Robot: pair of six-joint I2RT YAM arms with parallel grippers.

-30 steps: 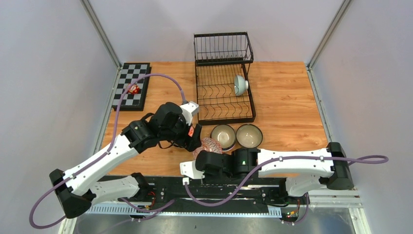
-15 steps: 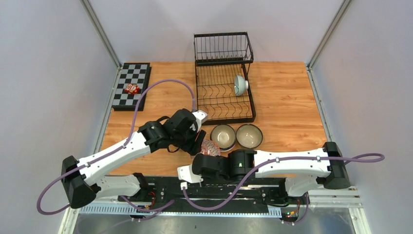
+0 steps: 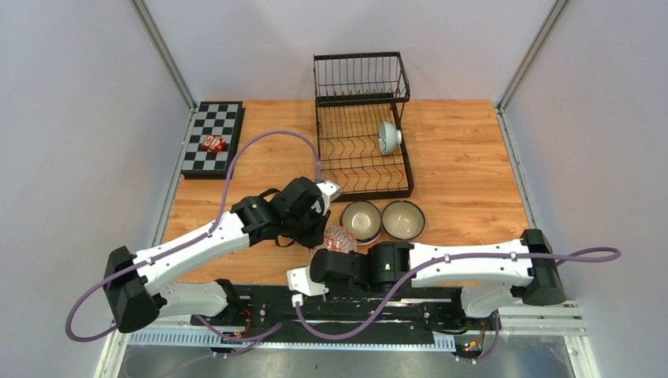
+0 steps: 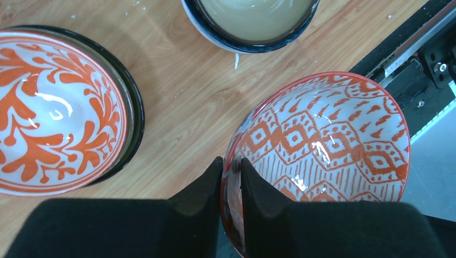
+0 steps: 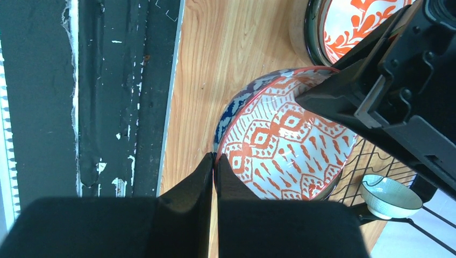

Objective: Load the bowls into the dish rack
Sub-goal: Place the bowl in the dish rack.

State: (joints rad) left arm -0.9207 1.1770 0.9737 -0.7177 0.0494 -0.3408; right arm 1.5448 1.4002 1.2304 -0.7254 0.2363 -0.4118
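An orange-and-white diamond-patterned bowl (image 3: 339, 237) (image 4: 328, 145) (image 5: 285, 140) is tilted near the table's front edge, between both grippers. My left gripper (image 4: 230, 162) (image 3: 322, 232) is shut on its rim, one finger inside and one outside. From the opposite side, my right gripper (image 5: 214, 157) (image 3: 335, 253) is shut on the rim too. Two more bowls (image 3: 361, 220) (image 3: 402, 219) sit side by side on the table just behind. The black wire dish rack (image 3: 335, 150) stands at the back, with a pale green bowl (image 3: 387, 137) (image 5: 390, 196) on edge in it.
An orange floral bowl with a dark rim (image 4: 54, 113) (image 5: 365, 21) lies close beside the held one, and a cream dark-rimmed bowl (image 4: 253, 21) lies past it. A checkerboard (image 3: 224, 130) with a small red object (image 3: 213, 143) lies at the back left. The black base rail (image 5: 113, 97) runs along the near table edge.
My left arm has come down to the patterned bowl, and its fingers have closed on the rim. The right gripper kept its hold and stayed still.
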